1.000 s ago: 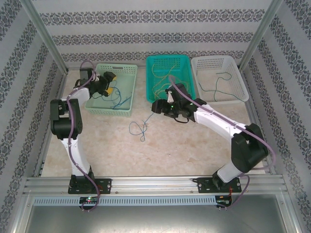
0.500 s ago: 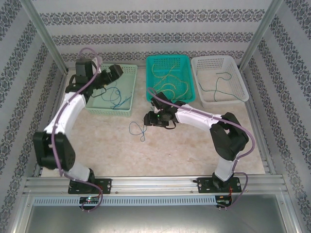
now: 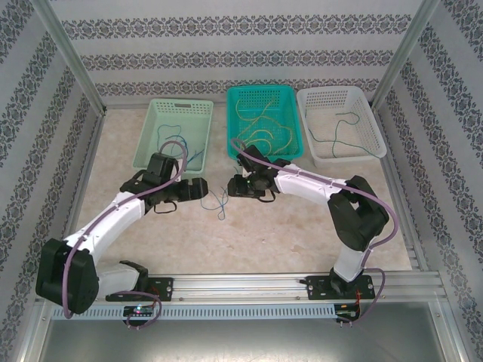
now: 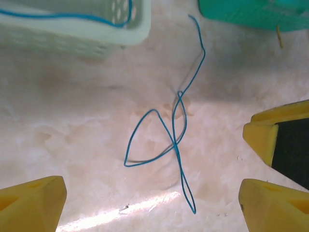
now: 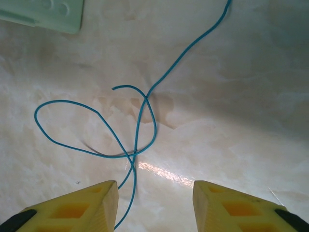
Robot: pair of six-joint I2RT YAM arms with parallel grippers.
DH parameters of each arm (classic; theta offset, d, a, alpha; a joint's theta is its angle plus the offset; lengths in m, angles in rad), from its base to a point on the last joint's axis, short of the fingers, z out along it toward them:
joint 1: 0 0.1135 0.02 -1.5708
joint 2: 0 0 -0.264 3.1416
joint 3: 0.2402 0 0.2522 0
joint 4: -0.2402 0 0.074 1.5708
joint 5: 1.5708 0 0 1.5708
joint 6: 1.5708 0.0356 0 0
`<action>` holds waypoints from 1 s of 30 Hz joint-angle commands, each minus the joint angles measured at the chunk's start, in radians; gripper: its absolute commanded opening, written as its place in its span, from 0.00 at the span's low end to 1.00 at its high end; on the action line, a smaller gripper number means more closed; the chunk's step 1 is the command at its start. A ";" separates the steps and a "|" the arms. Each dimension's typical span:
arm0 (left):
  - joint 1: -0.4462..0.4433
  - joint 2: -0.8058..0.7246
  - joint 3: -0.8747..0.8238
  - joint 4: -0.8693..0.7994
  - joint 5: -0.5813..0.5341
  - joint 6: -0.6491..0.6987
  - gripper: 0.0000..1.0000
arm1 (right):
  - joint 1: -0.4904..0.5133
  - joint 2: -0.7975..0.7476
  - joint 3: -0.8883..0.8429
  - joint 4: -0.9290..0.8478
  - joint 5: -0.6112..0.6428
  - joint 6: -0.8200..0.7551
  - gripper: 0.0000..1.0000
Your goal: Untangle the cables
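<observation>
Blue and looped over itself, a thin cable [image 4: 176,145] lies on the marbled worktop [image 4: 72,121], near the pale green basket [image 3: 181,103] and the teal basket [image 3: 260,89]. The left pincer [image 4: 149,205] hangs over it, gaping wide. The right pincer [image 5: 154,193] stands half spread above the cable's tail, gripping nothing.

Reference: blue cable [image 3: 217,200] on table [image 3: 249,241]. On its near side the tabletop is open and passable. The left gripper [image 3: 199,188] crowds its left side and the right gripper [image 3: 232,186] its right. Behind it, the green basket [image 3: 181,103] and teal basket [image 3: 260,90] obstruct low passage.
</observation>
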 commanded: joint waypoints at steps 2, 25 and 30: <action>-0.018 0.070 -0.002 0.023 -0.004 0.023 0.86 | -0.015 -0.053 -0.013 0.012 0.038 -0.006 0.45; -0.059 0.353 0.072 0.142 -0.090 0.054 0.08 | -0.057 -0.165 -0.101 0.024 0.057 0.005 0.46; -0.061 0.200 0.058 0.101 -0.101 0.084 0.00 | -0.060 -0.185 -0.122 0.046 0.057 0.009 0.46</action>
